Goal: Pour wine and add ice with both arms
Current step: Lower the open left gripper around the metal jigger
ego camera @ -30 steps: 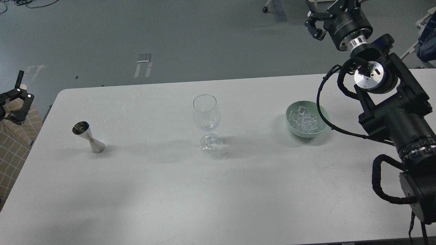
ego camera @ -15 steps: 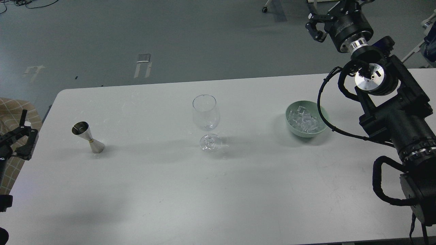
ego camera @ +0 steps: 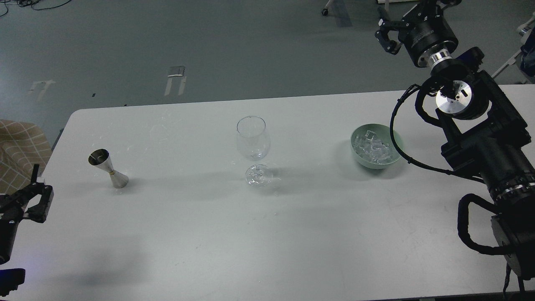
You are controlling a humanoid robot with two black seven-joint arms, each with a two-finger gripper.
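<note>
Ice (ego camera: 374, 149): clear cubes heaped in green bowl (ego camera: 395, 141), right of table (ego camera: 267, 251) middle. Left pincer (ego camera: 31, 200) over left edge, right pincer (ego camera: 391, 31) beyond far edge; spread unclear on both, nothing held.

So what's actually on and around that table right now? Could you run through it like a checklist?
Surface: white table, faintly scuffed.
Job's things: upright jigger at left; wine glass in the middle, no liquid discernible; green bowl of ice at right.
Clutter: nothing seen.
Grippers: left gripper raised at the left edge; right gripper raised beyond the table; neither holds anything.
Cables: black loops along the right arm.
Surroundings: grey floor, checked fabric at left.
</note>
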